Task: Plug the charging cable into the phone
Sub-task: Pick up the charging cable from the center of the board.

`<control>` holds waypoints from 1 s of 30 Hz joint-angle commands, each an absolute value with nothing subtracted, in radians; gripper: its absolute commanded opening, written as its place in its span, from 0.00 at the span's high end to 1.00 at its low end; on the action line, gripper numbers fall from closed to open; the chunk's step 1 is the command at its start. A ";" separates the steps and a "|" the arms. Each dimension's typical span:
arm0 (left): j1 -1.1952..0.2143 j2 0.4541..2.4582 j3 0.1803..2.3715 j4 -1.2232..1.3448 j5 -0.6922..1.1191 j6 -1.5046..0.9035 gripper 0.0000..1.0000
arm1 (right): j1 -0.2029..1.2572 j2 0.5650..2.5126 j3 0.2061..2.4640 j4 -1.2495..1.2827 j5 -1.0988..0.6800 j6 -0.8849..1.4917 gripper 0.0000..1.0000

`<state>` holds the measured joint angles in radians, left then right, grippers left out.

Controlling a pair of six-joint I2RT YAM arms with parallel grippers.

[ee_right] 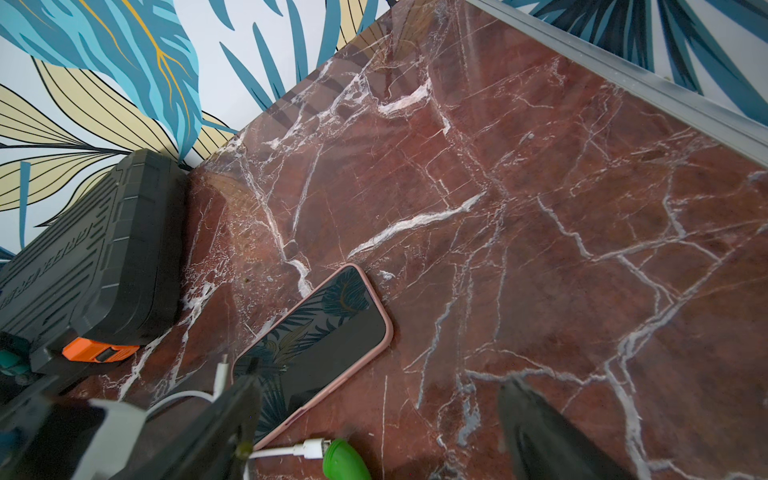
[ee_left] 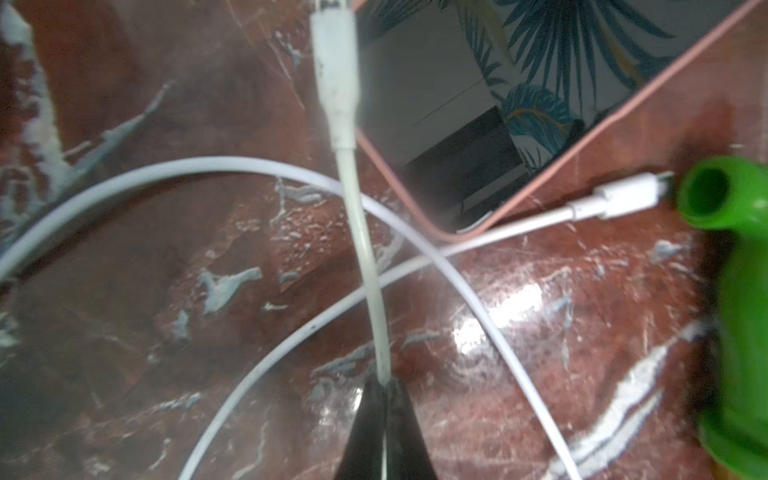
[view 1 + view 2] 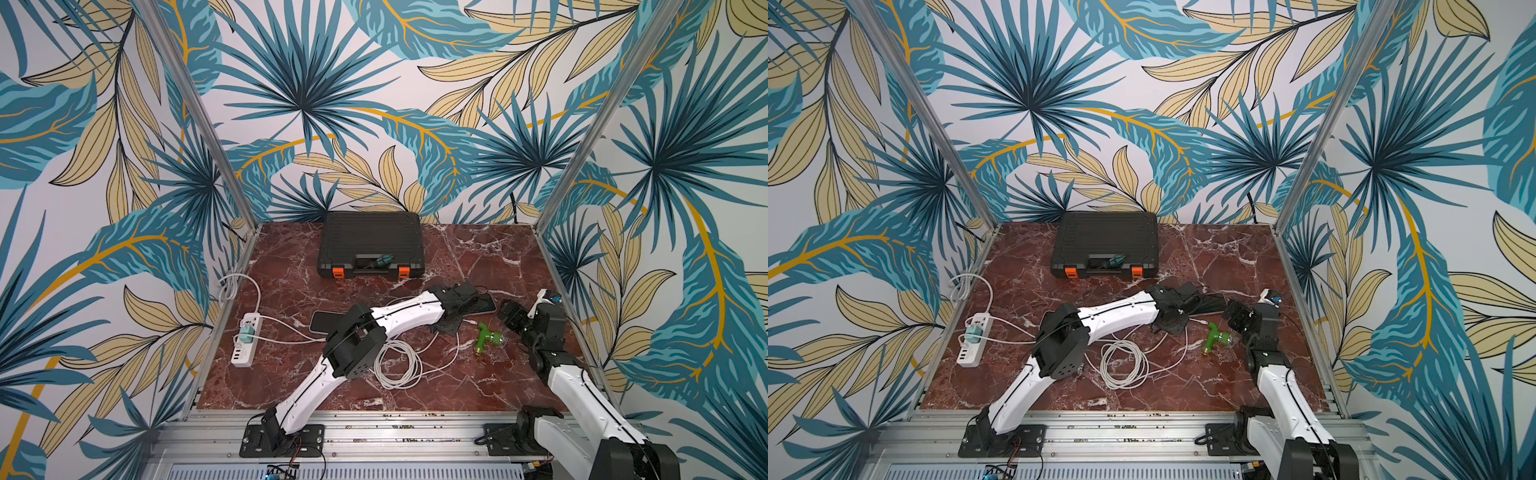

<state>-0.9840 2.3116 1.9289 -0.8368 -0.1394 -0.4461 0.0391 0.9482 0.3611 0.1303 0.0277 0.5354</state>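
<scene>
The phone point(image 1: 316, 345) has a pink case and lies screen up on the marble; it also shows in the left wrist view point(image 2: 498, 104) and, partly hidden by the left arm, in a top view point(image 3: 484, 303). My left gripper point(image 2: 384, 384) is shut on the white charging cable point(image 2: 361, 249) a short way behind its plug point(image 2: 334, 62). The plug runs alongside the phone's edge, and its tip is cut off by the frame. My right gripper point(image 1: 382, 386) is open just right of the phone with nothing between its fingers point(image 1: 536, 424).
A second white plug point(image 2: 623, 195) lies against a green pipe fitting point(image 3: 488, 336). Coiled white cable point(image 3: 397, 361) sits mid-table, a white power strip point(image 3: 247, 338) at the left, a black case point(image 3: 370, 243) at the back. A dark flat phone-like slab point(image 3: 320, 322) lies under the left arm.
</scene>
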 commanded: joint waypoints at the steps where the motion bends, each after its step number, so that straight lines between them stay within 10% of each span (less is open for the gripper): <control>1: -0.975 2.135 1.834 -0.610 -0.163 -0.380 1.00 | 0.037 0.931 0.352 0.154 0.004 0.537 0.07; 16: -0.980 1.674 1.169 0.040 0.060 -0.342 1.00 | 0.051 0.769 0.126 0.795 -0.642 0.611 0.20; 30: -0.985 1.636 1.054 0.142 0.147 -0.364 1.00 | 0.236 0.841 0.157 0.879 -0.676 0.507 0.32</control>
